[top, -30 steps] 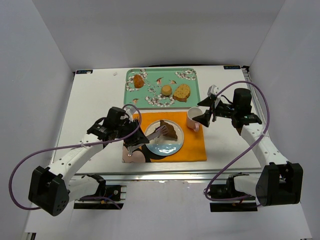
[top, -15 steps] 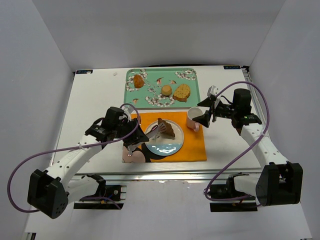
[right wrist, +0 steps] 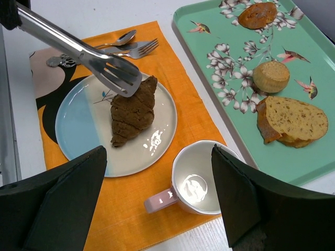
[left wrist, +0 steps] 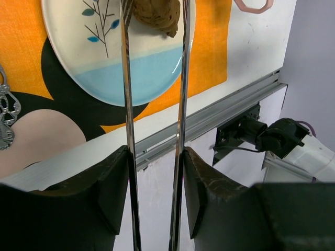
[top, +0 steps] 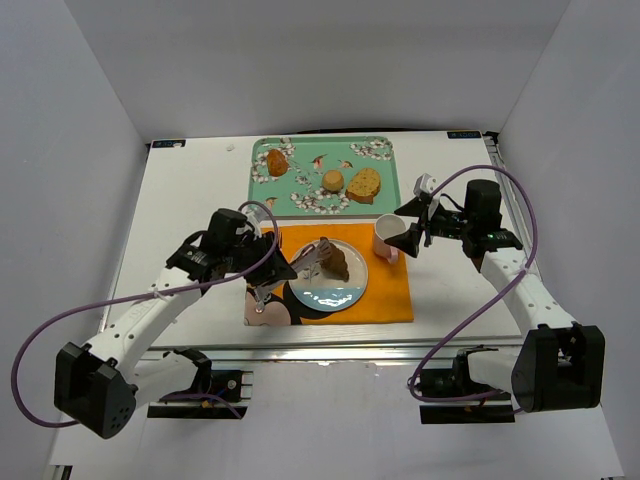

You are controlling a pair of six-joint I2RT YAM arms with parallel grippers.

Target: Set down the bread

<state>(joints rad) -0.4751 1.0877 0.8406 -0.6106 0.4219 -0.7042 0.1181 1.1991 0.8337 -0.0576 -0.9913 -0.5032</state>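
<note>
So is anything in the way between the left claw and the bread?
Only the tongs that the left claw holds: their tips reach the bread, which lies on the plate. Nothing else blocks it.

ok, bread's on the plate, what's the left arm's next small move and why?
Probably lift the tongs straight up and draw them back. The bread lies flat on the plate, and the tong tips look spread at one end of it, so the left gripper likely only needs to clear it without dragging it.
</note>
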